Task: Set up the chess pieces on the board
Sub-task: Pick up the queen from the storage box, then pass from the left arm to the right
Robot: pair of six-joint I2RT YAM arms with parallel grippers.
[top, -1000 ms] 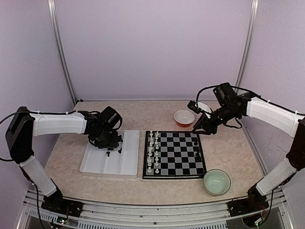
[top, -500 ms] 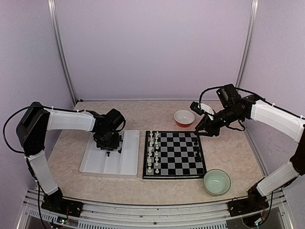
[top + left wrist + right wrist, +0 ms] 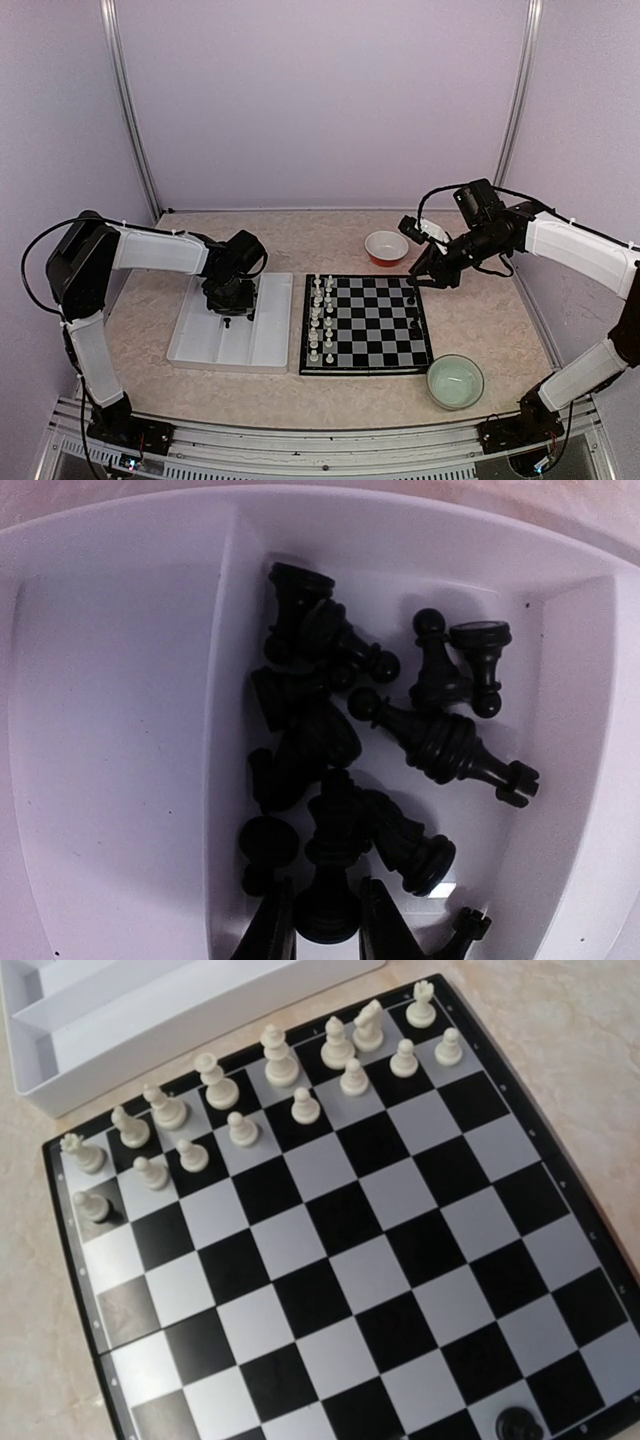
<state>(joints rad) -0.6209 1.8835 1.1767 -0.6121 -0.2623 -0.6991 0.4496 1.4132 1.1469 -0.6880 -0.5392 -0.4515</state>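
**Overhead and wrist views of a beige marbled desk (image 3: 300, 240).** Positions are given relative to the flat square chessboard (image 3: 370, 330), which has black and white checks and a thin black border.

- **Left of the chessboard:** A white rectangular partitioned plastic tray (image 3: 195, 345) lies just beside it, edge along edge.
- **In the tray:** One compartment holds a loose heap of small black chess pieces (image 3: 440, 740) of glossy plastic. Most lie on their sides and touch one another.
- **Left gripper:** The left gripper (image 3: 325, 890) hangs low over this heap. Its fingers (image 3: 268, 935) stand narrowly apart, one on each side of a single black piece (image 3: 328, 920). Whether they press on it cannot be told.
- **On the chessboard, left side:** Sixteen small white chess pieces (image 3: 280, 1060) stand upright in the two files nearest the tray, one per square.
- **On the chessboard, right side:** A few black pieces stand in the file along the right edge. One of them (image 3: 415, 323) is well clear of the arm.
- **Right gripper:** The right gripper (image 3: 414, 280) is held high above the chessboard's far right corner. Its jaws are partly apart, and no piece is seen between them.
- **Beyond the far right corner:** A round orange bowl (image 3: 386, 247) with a white inside sits near the chessboard.
- **Off the near right corner:** A round pale green bowl (image 3: 455, 381) sits just beside the chessboard.
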